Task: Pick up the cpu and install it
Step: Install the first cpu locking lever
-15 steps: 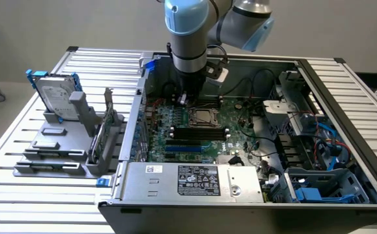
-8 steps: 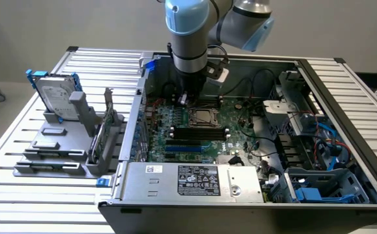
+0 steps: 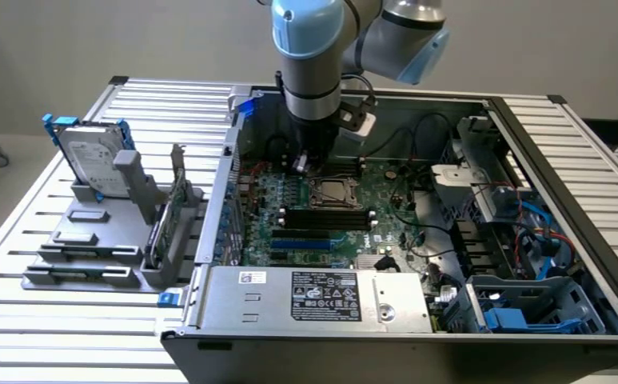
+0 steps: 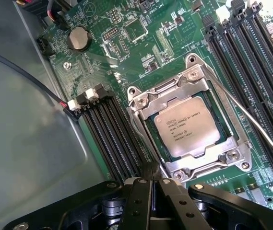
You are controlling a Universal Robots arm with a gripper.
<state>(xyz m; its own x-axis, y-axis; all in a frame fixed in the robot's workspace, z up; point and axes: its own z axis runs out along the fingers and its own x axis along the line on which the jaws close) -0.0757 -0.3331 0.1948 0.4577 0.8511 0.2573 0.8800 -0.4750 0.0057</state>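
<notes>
The cpu [image 4: 186,129] lies flat in its socket [image 4: 194,75], shiny side up, with small print on its top. The socket's metal frame goes all the way around it. A thin metal bar [image 4: 256,125] runs along one side of the frame. The socket sits near the middle of the green board [image 4: 141,43]. Long black slots [image 4: 112,129] run along two sides of the socket. A round flat battery [image 4: 78,38] sits near one edge of the board, well apart from the socket.

The gripper [image 4: 153,184] is shut tight, its two black fingers [image 4: 138,201] pressed together. It holds nothing. Its tips are over the board, just beside one corner of the socket frame and next to the end of one row of slots. I cannot tell if the tips touch the board or the frame. They do not touch the cpu.

In the exterior view, the arm [image 3: 309,64] comes straight down into the open case [image 3: 221,200], near the back edge of the board. The case lies on its side on the bench [image 3: 53,320]. At the exterior view's left, a grey rack [image 3: 85,240] sits on the bench just beside the case. A silver hard drive [image 3: 87,156] with blue clips stands upright at the back end of the rack.
</notes>
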